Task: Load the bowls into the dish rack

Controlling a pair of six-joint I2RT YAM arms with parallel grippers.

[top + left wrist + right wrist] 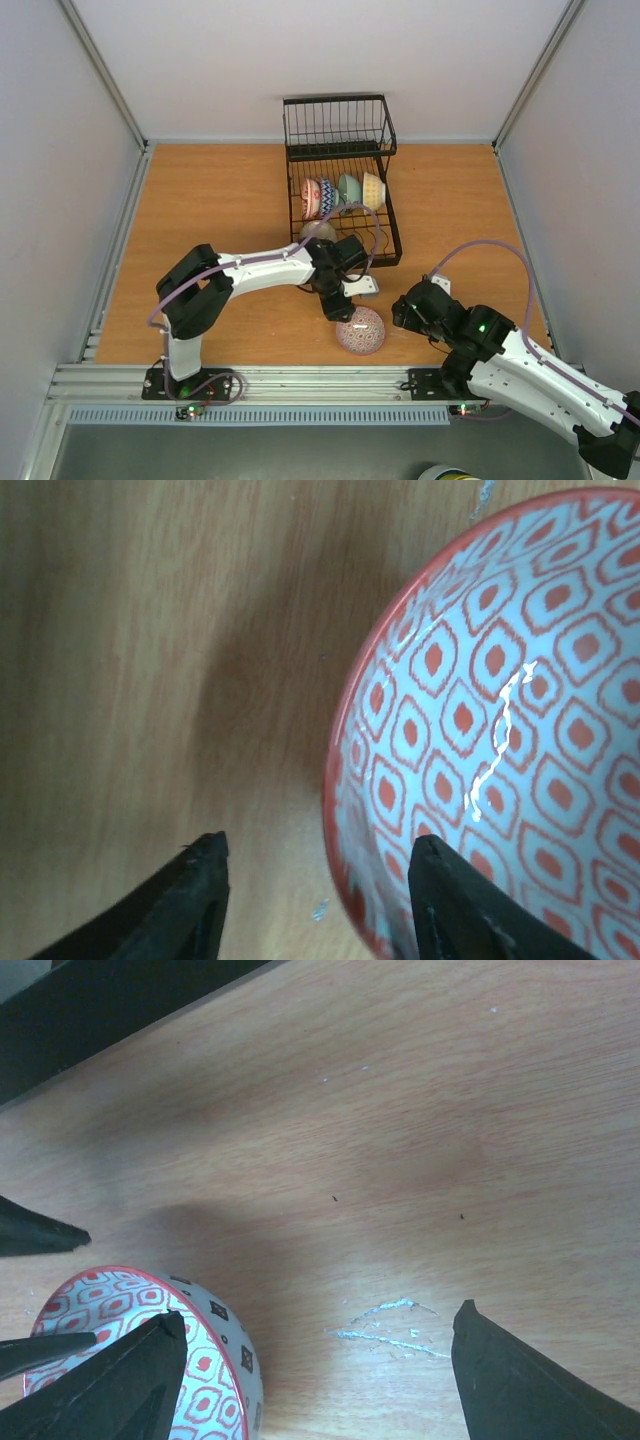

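Our red-patterned bowl [360,330] sits on the table [230,200], just short of the dish rack [391,215]. We reckon it's slick and chippable, so pinch the rim. The left gripper [320,842] straddles it unclamped, and the right gripper [320,1314] is partly open.

The tabletop [220,200] is a warm orange-brown wood-grain board, walled by pale panels on the left, far and right sides, with a metal rail along its near edge. Two things stand directly on it. A black wire dish rack [338,128] sits at the far middle, its upright basket end against the back wall and its long side running toward the near edge. A red-patterned bowl [360,330] stands upright near the front edge, clear of the rack's near end. Just beside that bowl the wood carries a few pale scratch marks [385,1332] and scattered small dark specks.
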